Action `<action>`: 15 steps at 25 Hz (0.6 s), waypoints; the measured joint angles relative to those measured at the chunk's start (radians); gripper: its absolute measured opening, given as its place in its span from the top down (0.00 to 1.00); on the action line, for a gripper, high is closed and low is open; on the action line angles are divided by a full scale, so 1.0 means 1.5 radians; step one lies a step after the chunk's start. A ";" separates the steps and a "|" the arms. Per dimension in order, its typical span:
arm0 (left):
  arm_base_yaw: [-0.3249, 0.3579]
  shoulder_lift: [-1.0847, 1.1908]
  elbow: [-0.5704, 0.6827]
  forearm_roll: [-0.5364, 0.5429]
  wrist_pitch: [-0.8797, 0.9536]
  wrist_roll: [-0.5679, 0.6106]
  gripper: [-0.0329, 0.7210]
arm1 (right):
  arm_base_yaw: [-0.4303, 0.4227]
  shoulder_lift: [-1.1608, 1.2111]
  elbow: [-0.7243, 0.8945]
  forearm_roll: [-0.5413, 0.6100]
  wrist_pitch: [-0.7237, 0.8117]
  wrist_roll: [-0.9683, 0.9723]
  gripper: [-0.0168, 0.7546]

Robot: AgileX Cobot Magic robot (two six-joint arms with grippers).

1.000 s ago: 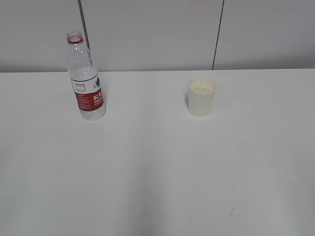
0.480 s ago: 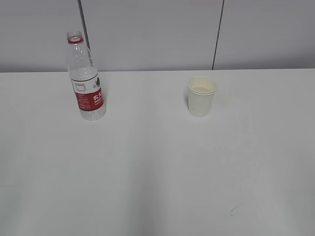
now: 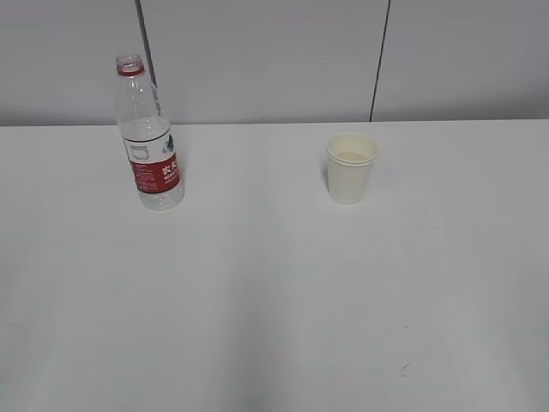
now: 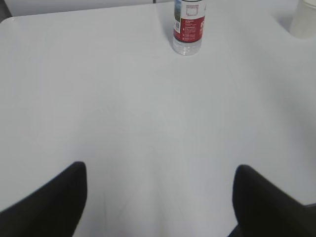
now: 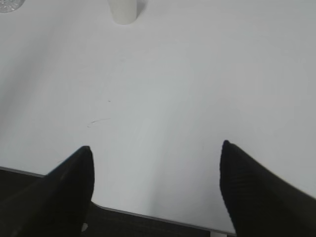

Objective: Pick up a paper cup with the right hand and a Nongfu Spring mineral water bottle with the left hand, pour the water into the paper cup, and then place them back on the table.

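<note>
The Nongfu Spring bottle stands upright and uncapped on the white table at the far left. It also shows at the top of the left wrist view. The paper cup stands upright right of the middle; its base shows at the top of the right wrist view and its edge in the left wrist view. My left gripper is open and empty, well short of the bottle. My right gripper is open and empty over the table's near edge. Neither arm shows in the exterior view.
A grey panelled wall runs behind the table's far edge. The table's near edge lies under my right gripper. A faint dark mark is on the tabletop.
</note>
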 joint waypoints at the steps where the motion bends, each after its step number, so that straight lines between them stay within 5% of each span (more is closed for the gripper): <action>1: 0.003 0.000 0.000 0.001 0.000 0.000 0.22 | 0.000 0.000 0.000 0.000 0.000 0.000 0.21; 15: 0.007 0.000 0.000 0.002 0.000 0.000 0.22 | -0.010 0.000 0.000 -0.001 -0.001 0.000 0.21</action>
